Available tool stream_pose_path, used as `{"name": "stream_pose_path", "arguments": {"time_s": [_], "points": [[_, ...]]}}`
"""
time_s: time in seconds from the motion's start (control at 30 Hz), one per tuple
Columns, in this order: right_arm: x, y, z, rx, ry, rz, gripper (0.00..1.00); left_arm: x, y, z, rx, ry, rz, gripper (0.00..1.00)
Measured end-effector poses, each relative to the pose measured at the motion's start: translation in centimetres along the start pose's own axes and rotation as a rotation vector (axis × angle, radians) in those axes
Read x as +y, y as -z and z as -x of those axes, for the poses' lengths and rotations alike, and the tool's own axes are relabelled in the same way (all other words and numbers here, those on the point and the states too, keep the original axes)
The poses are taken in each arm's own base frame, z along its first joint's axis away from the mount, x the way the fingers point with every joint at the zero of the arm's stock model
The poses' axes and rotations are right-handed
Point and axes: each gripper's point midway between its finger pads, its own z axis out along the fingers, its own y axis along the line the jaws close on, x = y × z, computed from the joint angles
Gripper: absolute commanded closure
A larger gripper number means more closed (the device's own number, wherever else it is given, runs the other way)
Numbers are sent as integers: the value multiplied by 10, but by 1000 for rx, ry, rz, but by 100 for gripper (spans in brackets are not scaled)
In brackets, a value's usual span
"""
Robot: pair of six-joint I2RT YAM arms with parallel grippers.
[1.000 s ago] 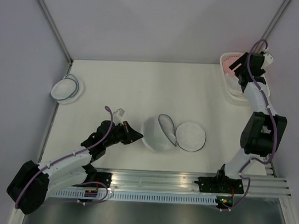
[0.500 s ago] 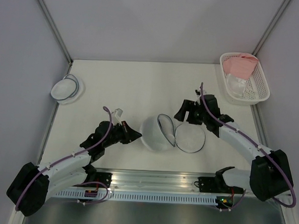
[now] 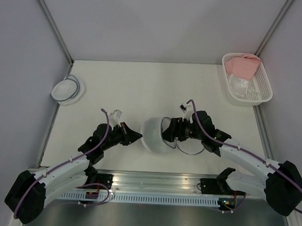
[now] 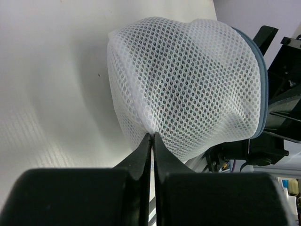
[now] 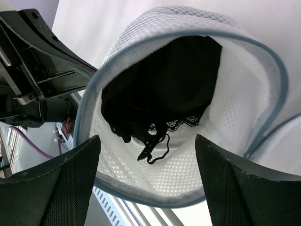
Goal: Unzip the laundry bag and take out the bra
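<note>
Checking for legible marks first: the small white tag [image 3: 118, 112] on the left arm's cable is too small to read, and the mesh, zipper rim and basket show no writing that can be made out.

Laundry bag [image 3: 154, 134]: on the table [image 3: 142, 87], centre, toward the near edge, between the two grippers. It lies tipped on its side with the mouth facing right. The grey-blue zipper rim [image 5: 94, 89] is parted except at one side, where the lid stays joined. The flat disc lid [image 3: 190, 148] lies on the table just right of the mouth, partly under the right wrist.

Bra [image 5: 160, 89]: black, inside the bag, bunched against the back wall. A lace edge and a loose strap end hang toward the lower rim.

Left gripper [image 3: 139, 137]: arm stretched low from its base, forearm angled up and right. Fingers are clenched flat together, nipping a small fold of the bag's white mesh at its left side [image 4: 152, 135]; the mesh draws to a point at the tips.

Right gripper [image 3: 169, 132]: arm bent low across the front, wrist pointing left at the mouth. Fingers are spread wide and hold nothing; in the wrist view the two pads [image 5: 70, 179] frame the opening, with the bra between and beyond them. Contact with the rim cannot be told.

Elsewhere: white basket [image 3: 262, 91] at the far right corner holding a pink cloth [image 3: 242, 65]; a smaller white dome [image 3: 67, 89] at the left edge.
</note>
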Motion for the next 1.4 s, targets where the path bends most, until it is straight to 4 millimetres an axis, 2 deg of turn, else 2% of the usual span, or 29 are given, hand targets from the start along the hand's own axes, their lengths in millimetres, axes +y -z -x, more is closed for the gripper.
{"name": "stream_pose_path", "arguments": {"time_s": [0.27, 0.43, 0.53, 0.6, 0.77, 0.83, 0.93, 0.97, 1.07, 1.27, 1.4], "points": [[15, -28, -23, 76, -1, 44, 20, -7, 3, 4, -18, -6, -26, 98], [18, -44, -27, 64, -4, 32, 20, -8, 4, 1, -11, 8, -40, 98], [12, -54, -26, 26, 4, -33, 21, -6, 4, -4, 1, 19, -48, 98], [3, -61, -24, -11, 2, -97, 26, -4, 5, -7, 6, 27, -48, 98], [-29, -77, -16, -94, -1, -279, 34, -6, 8, -10, 13, 37, -65, 98], [-39, -83, -15, -115, 8, -337, 39, -8, 9, -8, 5, 35, -76, 98], [-47, -92, -13, -134, 24, -380, 56, -11, 11, -6, -6, 31, -88, 98], [-48, -95, -13, -136, 27, -386, 73, -12, 11, -6, -7, 31, -90, 98], [-52, -99, -14, -140, 37, -394, 100, -12, 12, -6, -8, 30, -92, 98], [-47, -90, -7, -154, 56, -396, 100, -14, 15, -5, -14, 28, -96, 98], [-28, -61, 9, -193, 86, -360, 99, -12, 18, -6, -16, 29, -87, 98]]}}
